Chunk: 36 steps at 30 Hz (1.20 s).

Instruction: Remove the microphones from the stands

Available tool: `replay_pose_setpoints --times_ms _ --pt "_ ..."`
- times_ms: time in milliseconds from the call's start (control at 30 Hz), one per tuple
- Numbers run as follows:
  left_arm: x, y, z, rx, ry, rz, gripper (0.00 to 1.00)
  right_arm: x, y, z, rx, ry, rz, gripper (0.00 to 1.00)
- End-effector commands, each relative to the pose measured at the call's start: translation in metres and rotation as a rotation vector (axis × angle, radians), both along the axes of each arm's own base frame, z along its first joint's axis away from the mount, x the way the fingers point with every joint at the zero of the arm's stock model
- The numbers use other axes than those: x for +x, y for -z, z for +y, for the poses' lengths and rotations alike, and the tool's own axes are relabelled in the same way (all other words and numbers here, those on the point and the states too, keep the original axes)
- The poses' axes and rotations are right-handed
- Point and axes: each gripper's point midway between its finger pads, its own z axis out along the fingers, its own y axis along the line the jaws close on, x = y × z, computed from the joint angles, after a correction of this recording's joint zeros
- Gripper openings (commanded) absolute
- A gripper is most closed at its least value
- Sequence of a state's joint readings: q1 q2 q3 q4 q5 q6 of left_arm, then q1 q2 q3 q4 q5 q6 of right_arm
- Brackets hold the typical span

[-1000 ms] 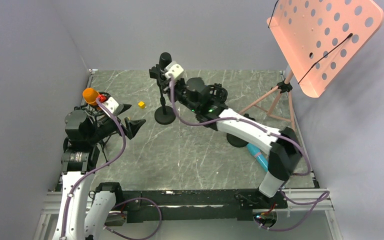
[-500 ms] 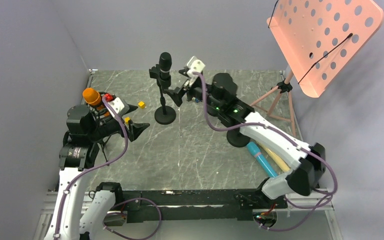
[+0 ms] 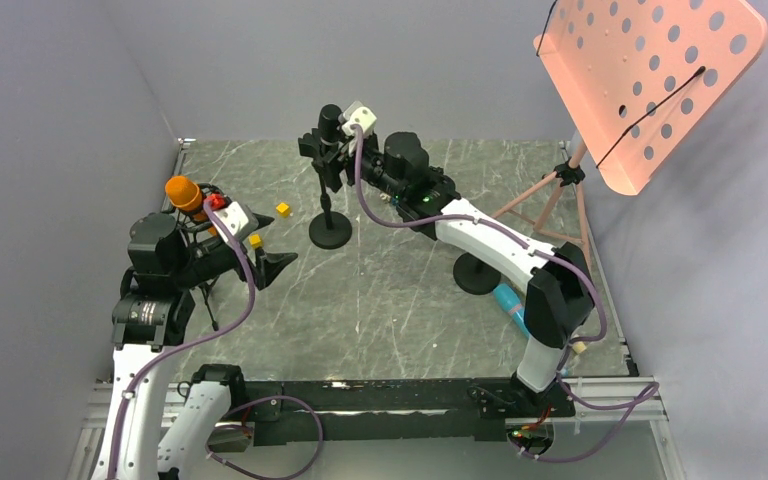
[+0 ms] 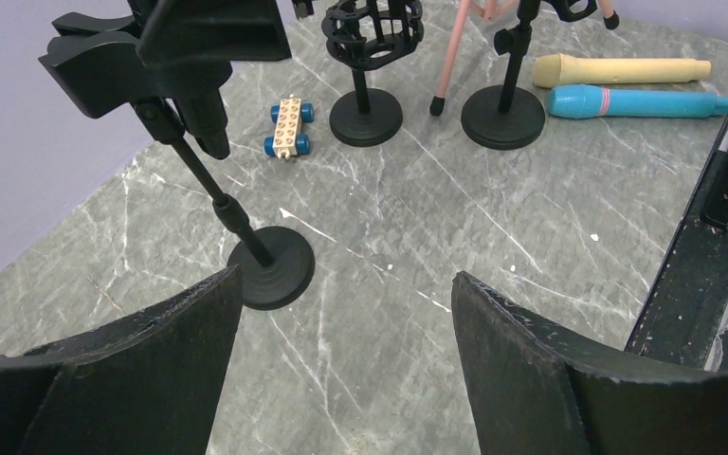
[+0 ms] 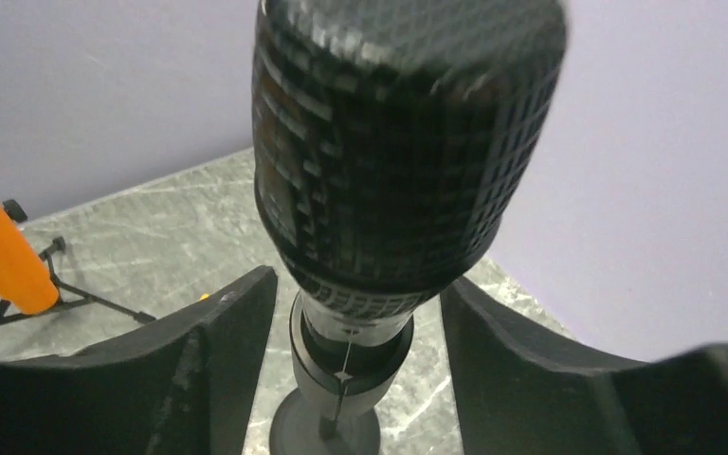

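A black microphone [image 3: 331,122] stands upright in the clip of a black stand with a round base [image 3: 330,231] at the back of the table. My right gripper [image 3: 340,150] reaches it from the right. In the right wrist view the mesh head of the microphone [image 5: 408,142] fills the top, and the handle runs down between the fingers of my right gripper [image 5: 355,289], which is open, with a narrow gap on each side. My left gripper [image 3: 270,245] hangs open and empty over the left of the table; the left wrist view shows my left gripper [image 4: 346,280] facing the stand's base [image 4: 267,265].
An orange microphone [image 3: 182,190] on a stand sits behind the left arm. A yellow block [image 3: 282,208] lies near it. A pink music stand [image 3: 650,80] rises at the back right. A shock-mount stand [image 4: 368,114], another stand [image 4: 502,114], a toy cart [image 4: 289,128], and yellow [image 4: 616,69] and blue [image 4: 640,101] microphones lie right.
The right gripper was at the microphone, drew back to the right and opened wide, and has now come back with its fingers around the microphone. The left arm shifted slightly.
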<state>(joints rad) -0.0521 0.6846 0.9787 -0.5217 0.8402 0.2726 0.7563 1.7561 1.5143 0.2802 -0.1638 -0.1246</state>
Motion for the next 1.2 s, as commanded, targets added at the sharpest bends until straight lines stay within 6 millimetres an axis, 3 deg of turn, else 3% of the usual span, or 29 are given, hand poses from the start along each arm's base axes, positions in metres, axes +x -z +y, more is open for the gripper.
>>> replay_pose_setpoints --times_ms 0,167,300,533,700,867,1167 --pt "0.0 -0.009 0.001 0.0 -0.003 -0.036 0.84 0.0 -0.053 0.002 0.1 -0.04 -0.118 0.62" --pt "0.003 -0.012 0.001 -0.007 -0.004 -0.035 0.85 -0.007 -0.039 -0.009 0.082 -0.12 -0.055 0.3" --pt "0.003 -0.013 0.0 0.007 0.014 -0.032 0.84 -0.035 -0.035 -0.018 0.064 -0.282 -0.01 0.0" --pt "0.0 -0.021 0.0 0.063 0.048 -0.069 0.84 -0.108 -0.051 -0.035 0.043 -0.604 0.026 0.0" --pt "-0.004 -0.031 -0.008 0.072 0.125 -0.098 0.9 -0.15 -0.045 -0.044 0.001 -0.783 0.096 0.0" --pt "-0.016 -0.033 -0.026 0.086 0.242 -0.09 0.94 -0.168 -0.03 -0.052 -0.042 -0.827 0.137 0.0" --pt "0.002 -0.008 -0.054 0.173 0.316 -0.112 0.99 -0.19 -0.02 -0.054 -0.111 -0.866 0.106 0.0"
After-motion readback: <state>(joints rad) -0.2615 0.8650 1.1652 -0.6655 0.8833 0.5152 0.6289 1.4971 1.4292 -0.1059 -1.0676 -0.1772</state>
